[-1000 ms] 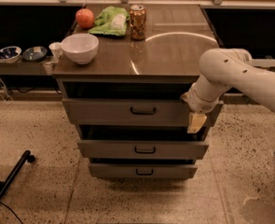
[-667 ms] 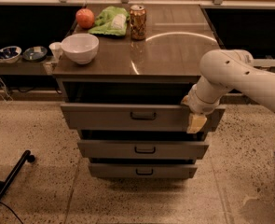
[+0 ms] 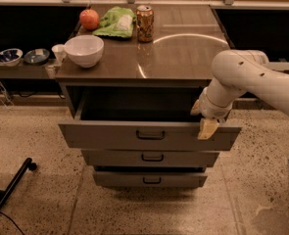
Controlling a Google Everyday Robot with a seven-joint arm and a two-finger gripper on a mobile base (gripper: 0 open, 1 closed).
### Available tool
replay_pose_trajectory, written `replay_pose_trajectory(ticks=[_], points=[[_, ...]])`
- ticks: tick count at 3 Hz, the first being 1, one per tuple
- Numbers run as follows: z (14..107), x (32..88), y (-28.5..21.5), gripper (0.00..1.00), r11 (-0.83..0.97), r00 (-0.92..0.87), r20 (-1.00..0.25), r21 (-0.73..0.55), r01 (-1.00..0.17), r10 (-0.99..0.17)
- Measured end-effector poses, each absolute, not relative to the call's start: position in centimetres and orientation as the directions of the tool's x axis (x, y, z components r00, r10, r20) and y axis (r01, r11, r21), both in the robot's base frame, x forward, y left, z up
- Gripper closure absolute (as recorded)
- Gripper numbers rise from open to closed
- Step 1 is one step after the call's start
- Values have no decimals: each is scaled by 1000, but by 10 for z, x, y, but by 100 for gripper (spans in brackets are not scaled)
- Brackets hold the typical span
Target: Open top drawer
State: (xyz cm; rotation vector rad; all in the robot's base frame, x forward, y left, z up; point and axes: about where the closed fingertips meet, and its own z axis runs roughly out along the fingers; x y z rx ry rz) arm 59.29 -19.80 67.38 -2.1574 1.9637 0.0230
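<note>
Top drawer (image 3: 100,136): pulled well out from under the bench (image 3: 183,58), with the dark inside of the box exposed. Nothing can be made out in there.
Handle (image 3: 151,135): small black loop at the centre of the front, not being touched at all.
Gripper (image 3: 207,127): set against the top right edge of the drawer front, seemingly hooked over the lip. It is open fairly wide.
Progress: still under way by the looks of it, since the gripper is still at the drawer's lip. Maybe more travel is left, then the lip needs to be let go and the arm (image 3: 252,77) backed off.
Other drawers: middle drawer (image 3: 151,157) and bottom drawer (image 3: 151,179) are stepped below it, both far less extended.
Bench top: white bowl (image 3: 84,50) is near the front left, can (image 3: 145,23), apple (image 3: 89,19) and green bag (image 3: 115,23) are parked towards the back, all well apart from the gripper.
</note>
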Motion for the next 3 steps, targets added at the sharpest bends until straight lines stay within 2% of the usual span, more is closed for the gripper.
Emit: replay_pose_trajectory(ticks=[1,2,3], points=[[678,561,-195,39,-76,93,-154,-116,-990,-984],[687,472,-187,39,-55,56,-147,-14,-998,-988],[693,433,-183,39,-50,45,-152,33,-998,-987]])
